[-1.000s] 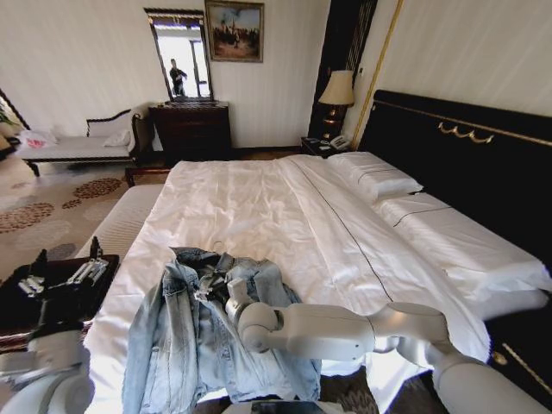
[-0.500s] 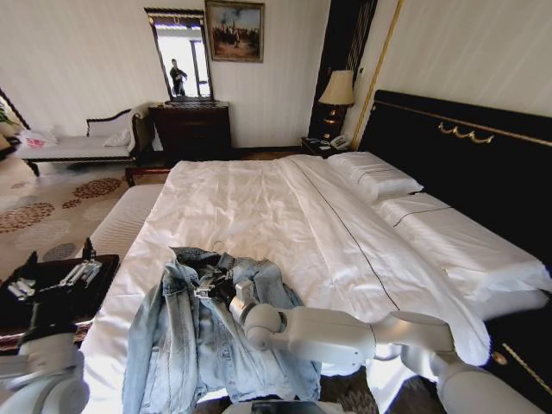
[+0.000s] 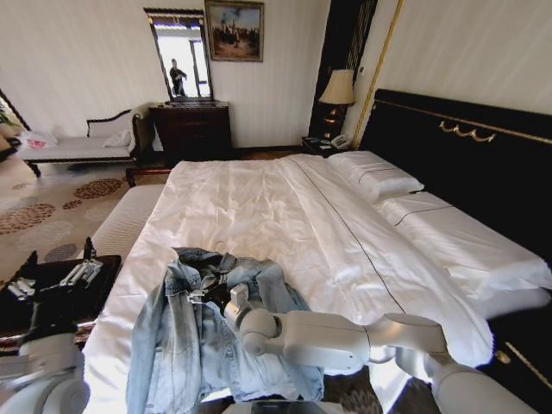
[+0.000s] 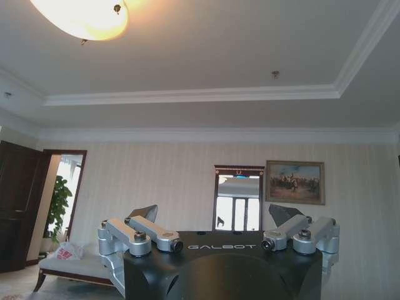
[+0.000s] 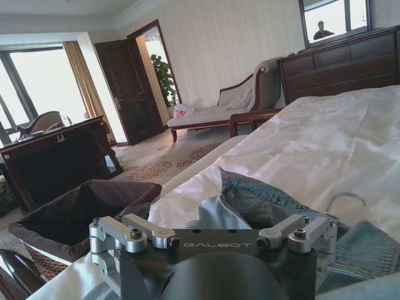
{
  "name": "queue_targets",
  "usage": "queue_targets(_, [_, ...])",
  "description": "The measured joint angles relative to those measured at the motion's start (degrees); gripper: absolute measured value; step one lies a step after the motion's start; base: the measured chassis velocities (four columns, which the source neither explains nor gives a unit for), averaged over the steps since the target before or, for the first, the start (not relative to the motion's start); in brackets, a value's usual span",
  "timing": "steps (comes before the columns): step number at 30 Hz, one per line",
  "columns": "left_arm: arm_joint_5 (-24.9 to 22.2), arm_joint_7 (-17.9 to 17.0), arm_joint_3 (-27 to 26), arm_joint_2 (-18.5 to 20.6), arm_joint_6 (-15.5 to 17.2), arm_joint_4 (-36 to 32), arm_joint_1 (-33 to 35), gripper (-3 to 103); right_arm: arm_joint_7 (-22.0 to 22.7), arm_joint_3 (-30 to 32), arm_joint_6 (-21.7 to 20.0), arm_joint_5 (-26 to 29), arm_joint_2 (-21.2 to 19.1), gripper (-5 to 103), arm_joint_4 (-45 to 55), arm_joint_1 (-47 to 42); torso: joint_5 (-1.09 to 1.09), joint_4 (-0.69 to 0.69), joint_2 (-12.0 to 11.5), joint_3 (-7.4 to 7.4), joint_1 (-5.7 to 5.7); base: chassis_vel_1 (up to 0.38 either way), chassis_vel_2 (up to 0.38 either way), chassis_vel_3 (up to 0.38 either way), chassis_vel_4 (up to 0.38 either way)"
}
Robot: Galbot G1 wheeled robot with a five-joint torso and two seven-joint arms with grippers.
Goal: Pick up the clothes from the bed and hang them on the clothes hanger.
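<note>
The clothes, a light-blue denim jacket, lie crumpled at the near left corner of the bed. My right arm reaches across from the right, and its gripper hovers at the jacket's collar. In the right wrist view the collar folds lie just beyond the open right gripper. A thin curved hook of the clothes hanger rises from the denim there; the hanger's other parts are hidden. My left gripper is raised beside the bed, pointing at the far wall, tilted slightly up, open and holding nothing.
A dark-lined wicker basket stands on the floor left of the bed. White pillows lie against the black headboard. A chaise, a dresser and a lamp stand along the far wall.
My right gripper has slid a little left and higher over the jacket's collar. The left arm has barely moved.
</note>
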Motion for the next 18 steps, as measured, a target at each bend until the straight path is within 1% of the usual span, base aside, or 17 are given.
queue_targets(7, [0.0, -0.1, 0.0, 0.1, 0.0, 0.4, -0.2, 100, 0.4, -0.4, -0.3, 0.0, 0.9, 100, -0.8, 0.3, -0.03, 0.03, 0.0, -0.01, 0.00, 0.139, 0.146, -0.145, -0.121])
queue_targets(12, [-0.3, -0.1, -0.2, 0.3, 0.0, 0.8, -0.3, 100, 1.2, -0.9, -0.4, 0.3, 2.0, 100, -2.1, 1.0, -0.03, 0.04, 0.0, -0.02, -0.02, 0.085, 0.061, -0.045, -0.058])
queue_targets(16, [-0.5, -0.1, -0.5, 0.4, -0.2, 1.1, -0.3, 100, 1.3, -1.0, -0.5, 0.3, 2.6, 100, -3.1, 1.5, 0.02, 0.00, 0.0, 0.00, -0.02, -0.027, -0.011, 0.009, 0.007])
queue_targets(18, [-0.7, -0.1, -0.6, 0.4, -0.4, 1.3, -0.3, 100, 1.3, -1.1, -0.6, 0.5, 3.2, 100, -4.1, 1.9, 0.01, -0.01, 0.0, 0.00, -0.01, -0.061, -0.023, 0.029, 0.004])
